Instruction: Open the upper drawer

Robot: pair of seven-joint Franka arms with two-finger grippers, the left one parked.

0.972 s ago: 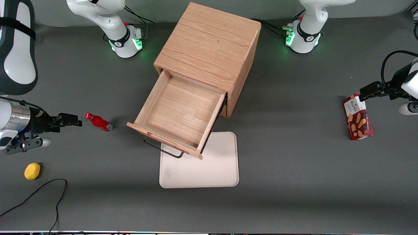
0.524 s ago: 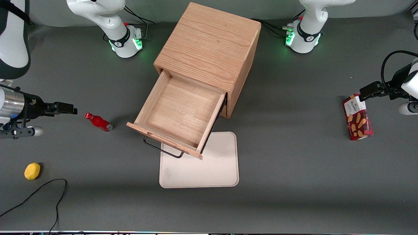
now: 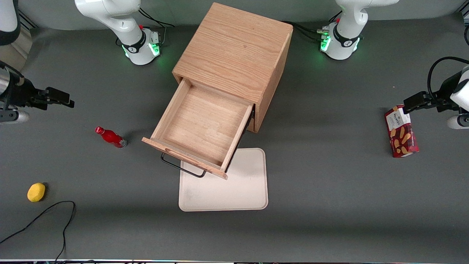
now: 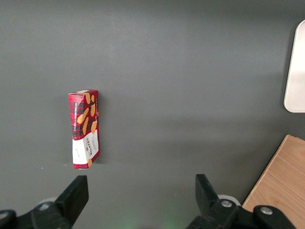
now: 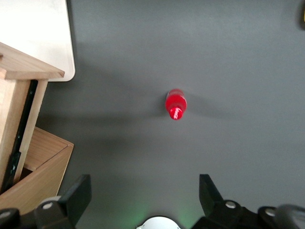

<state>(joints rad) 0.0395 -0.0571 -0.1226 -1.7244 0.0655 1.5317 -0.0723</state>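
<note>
Your claw (image 3: 60, 98) sits at the left edge of the front view, above the table (image 3: 329, 190) and well apart from the cabinet (image 3: 234, 55). Its fingers (image 5: 76, 198) are spread wide and hold nothing. You can see the arm reaching in level from the frame's left edge, wrist camera looking straight down at the bottle (image 3: 110, 137), which stands upright on the table nearer the front camera than the claw. Your drawer (image 3: 199, 128) is in the frame's centre, pulled far out of the cabinet, its bare wooden floor showing. Its handle (image 3: 182, 168) overhangs the tray (image 3: 242, 190). A lemon (image 3: 36, 192) lies at lower left.
</note>
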